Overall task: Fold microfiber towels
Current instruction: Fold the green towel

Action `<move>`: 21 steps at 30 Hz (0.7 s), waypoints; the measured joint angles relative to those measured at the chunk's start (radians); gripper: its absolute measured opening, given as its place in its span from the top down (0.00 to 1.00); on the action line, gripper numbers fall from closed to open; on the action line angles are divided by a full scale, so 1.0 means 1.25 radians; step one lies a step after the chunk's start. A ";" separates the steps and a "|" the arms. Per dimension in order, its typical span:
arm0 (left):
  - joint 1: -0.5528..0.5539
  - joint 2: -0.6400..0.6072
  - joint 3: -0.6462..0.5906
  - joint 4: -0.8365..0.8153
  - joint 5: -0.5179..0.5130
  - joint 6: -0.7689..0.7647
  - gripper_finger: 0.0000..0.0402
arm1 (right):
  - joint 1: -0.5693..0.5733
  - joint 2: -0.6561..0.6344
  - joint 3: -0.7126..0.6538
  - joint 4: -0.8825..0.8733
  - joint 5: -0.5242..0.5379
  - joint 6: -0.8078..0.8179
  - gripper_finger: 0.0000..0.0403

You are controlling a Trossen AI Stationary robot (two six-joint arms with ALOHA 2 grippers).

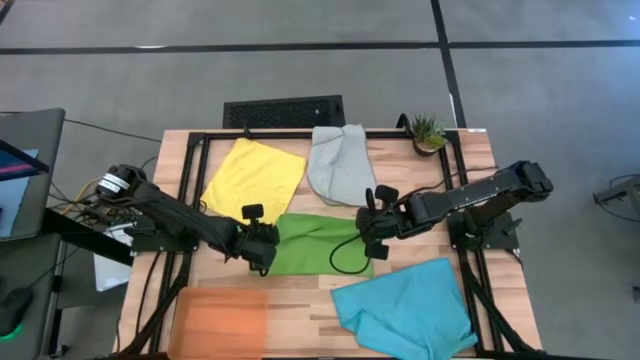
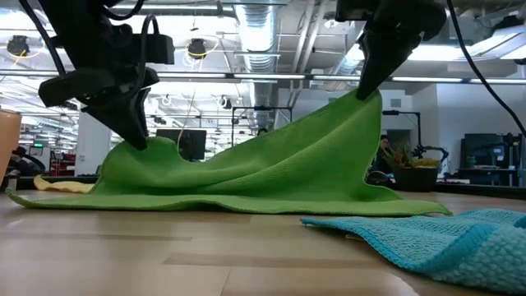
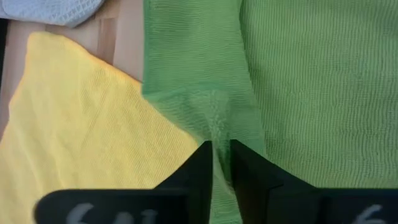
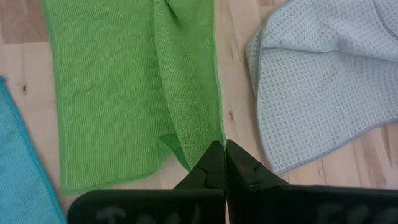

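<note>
You have the green towel [image 1: 318, 245] in the middle of the table [image 1: 300, 295], held at both ends. Your left gripper [image 1: 262, 245] sits at the towel's left edge, its fingers [image 3: 200, 168] starting to open around a bunched fold of the cloth. Your right gripper [image 1: 374, 228] is at the towel's right edge, its fingers [image 4: 214, 165] closed tight on a corner.

From the low camera you can see the towel [image 2: 246, 168] raised off the wood at both pinch points, higher on the picture's right side than on its left, and sagging between them, while its lower edge rests on the table.

The yellow towel [image 1: 252, 177] lies flat just beside the green one, behind your left gripper, and touches or slightly overlaps it in the left wrist camera. The light grey towel [image 1: 338, 163] lies near the back of the table, close to your right gripper. The turquoise towel [image 1: 410, 312] lies rumpled at the front right, apart from both grippers. The orange tray [image 1: 222, 320] sits at the front left. A small potted plant [image 1: 428, 132] stands at the back right corner.
</note>
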 joint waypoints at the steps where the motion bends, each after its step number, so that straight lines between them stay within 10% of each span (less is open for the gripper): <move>1: 0.000 0.000 0.000 0.001 0.000 0.000 0.85 | 0.000 0.000 0.000 0.000 0.000 0.000 0.98; 21: 0.001 0.000 0.000 0.118 0.004 -0.016 0.70 | 0.000 0.000 0.000 0.000 0.000 0.000 0.98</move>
